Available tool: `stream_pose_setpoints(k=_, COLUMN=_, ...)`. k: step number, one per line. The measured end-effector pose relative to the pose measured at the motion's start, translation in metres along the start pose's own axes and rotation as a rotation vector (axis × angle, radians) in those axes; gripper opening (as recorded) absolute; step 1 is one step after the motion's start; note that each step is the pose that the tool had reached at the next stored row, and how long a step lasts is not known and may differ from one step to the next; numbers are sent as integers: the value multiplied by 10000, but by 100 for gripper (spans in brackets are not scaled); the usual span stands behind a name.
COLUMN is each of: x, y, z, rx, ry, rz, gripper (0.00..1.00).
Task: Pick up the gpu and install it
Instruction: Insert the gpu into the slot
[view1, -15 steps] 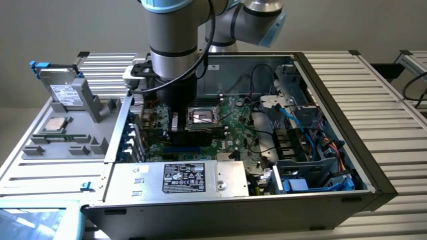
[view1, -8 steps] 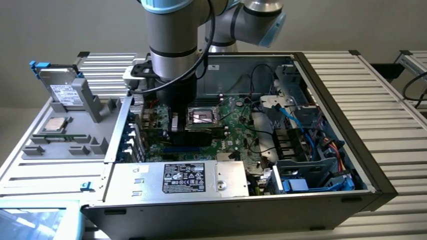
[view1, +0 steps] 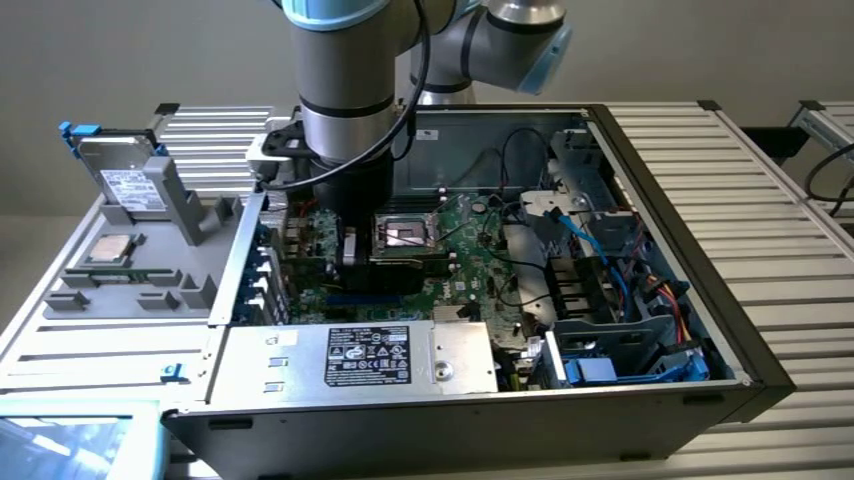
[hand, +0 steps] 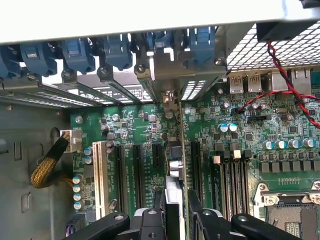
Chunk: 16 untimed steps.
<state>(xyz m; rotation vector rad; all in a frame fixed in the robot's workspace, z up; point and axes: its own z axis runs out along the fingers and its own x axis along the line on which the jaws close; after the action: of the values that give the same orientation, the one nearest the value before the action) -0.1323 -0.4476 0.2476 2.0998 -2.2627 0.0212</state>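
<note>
Open computer case (view1: 467, 425), hard drive (view1: 130, 188)

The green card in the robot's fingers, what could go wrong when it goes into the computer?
The thin green graphics card, held edge-on by the black fingers, might land between the long black slots and scrape the green motherboard. Its silver end bracket could also catch on the metal back wall by the blue plastic clips.

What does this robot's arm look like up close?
The arm is thick silver-grey tubes with light blue joint caps. A black cable runs down it to a black lower section. The jaws are black bars with round bolt heads.
</note>
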Motion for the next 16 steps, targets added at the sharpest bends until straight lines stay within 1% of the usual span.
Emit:
stream_pose_setpoints(k=2, x=1, y=0, z=2, rx=3, ry=-2, rz=0, gripper=29)
stream_pose_setpoints(k=5, x=9, y=-1, z=2, rx=39, ry=-3, rz=-17, gripper=29)
stream_pose_setpoints(k=6, x=10, y=-1, z=2, rx=74, ry=-5, rz=-24, gripper=29)
stream_pose_setpoints(k=8, x=10, y=0, z=2, rx=165, ry=-12, rz=-29, gripper=29)
stream_pose_setpoints(k=9, x=10, y=1, z=3, rx=188, ry=-16, rz=-34, gripper=29)
stream_pose_setpoints(k=13, x=12, y=27, z=6, rx=197, ry=-13, rz=-77, gripper=29)
stream_pose_setpoints(k=16, x=12, y=30, z=6, rx=200, ry=-13, rz=-122, gripper=29)
